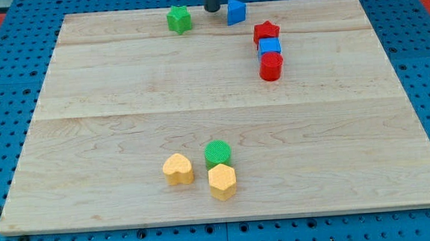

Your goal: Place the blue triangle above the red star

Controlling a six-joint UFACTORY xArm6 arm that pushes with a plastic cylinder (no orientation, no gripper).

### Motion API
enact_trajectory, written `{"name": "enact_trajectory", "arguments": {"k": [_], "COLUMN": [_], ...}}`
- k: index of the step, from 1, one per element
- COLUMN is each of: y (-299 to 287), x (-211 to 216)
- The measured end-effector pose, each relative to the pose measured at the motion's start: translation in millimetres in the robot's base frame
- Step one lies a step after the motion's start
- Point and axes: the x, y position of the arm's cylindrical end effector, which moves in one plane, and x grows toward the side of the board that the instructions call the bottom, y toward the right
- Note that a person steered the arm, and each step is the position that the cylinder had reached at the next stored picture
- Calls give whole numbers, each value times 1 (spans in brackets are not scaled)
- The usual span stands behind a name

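The blue triangle is found near the view's top edge of the wooden board, up and to the left of the red star, the two lying near each other but apart. My tip is set just beside the triangle's left face; whether they touch cannot be told. No claw is fitted (only a plain rod), so nothing can be gripped or held.

The triangle is judged to be light, rigid and small, likely to slide easily and to spin if pushed off-centre; a flat face should be pressed squarely. A short push toward the view's right is judged to be what is needed.

The red star is packed against a blue cube and a red cylinder, which could be disturbed by a stray shove. The board looks smooth, and little room is left between the triangle and the top edge.
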Motion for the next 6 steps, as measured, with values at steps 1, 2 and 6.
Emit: {"name": "enact_trajectory", "arguments": {"k": [1, 2, 6], "y": [15, 35, 55], "x": [17, 45, 17]}}
